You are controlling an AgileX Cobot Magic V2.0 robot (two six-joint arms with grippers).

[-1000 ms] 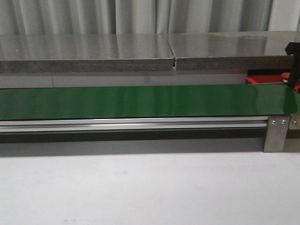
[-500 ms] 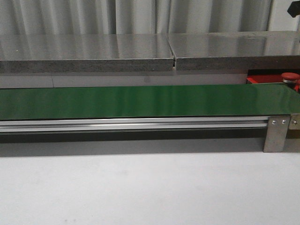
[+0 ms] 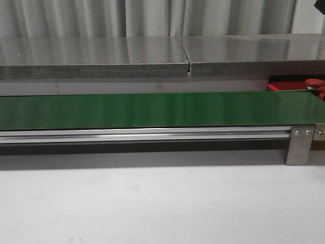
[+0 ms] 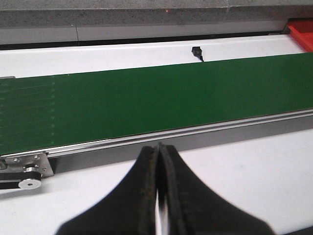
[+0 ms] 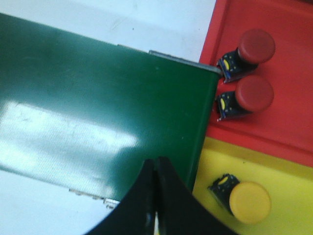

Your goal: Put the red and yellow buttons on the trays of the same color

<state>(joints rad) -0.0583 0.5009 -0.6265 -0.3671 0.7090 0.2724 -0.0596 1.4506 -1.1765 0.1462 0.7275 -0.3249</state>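
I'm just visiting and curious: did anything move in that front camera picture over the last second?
A dark arm part that stood at the far right, over the red tray, rose up and almost left the picture. That uncovered a red button resting there. The green belt, bare of buttons, and the grey shelf behind it look unchanged.

two red buttons (image 5: 247,51) (image 5: 248,96) are seen on the red tray (image 5: 288,117), each with a round red cap on a dark base marked yellow; both stand upright, close together, near the tray edge. one yellow button (image 5: 242,198) is seen on the yellow tray (image 5: 288,171), standing upright likewise, yellow cap on a dark base. the two trays are set edge to edge. in the front view only a red cap (image 3: 315,81) and a strip of red tray (image 3: 287,85) are made out at far right.
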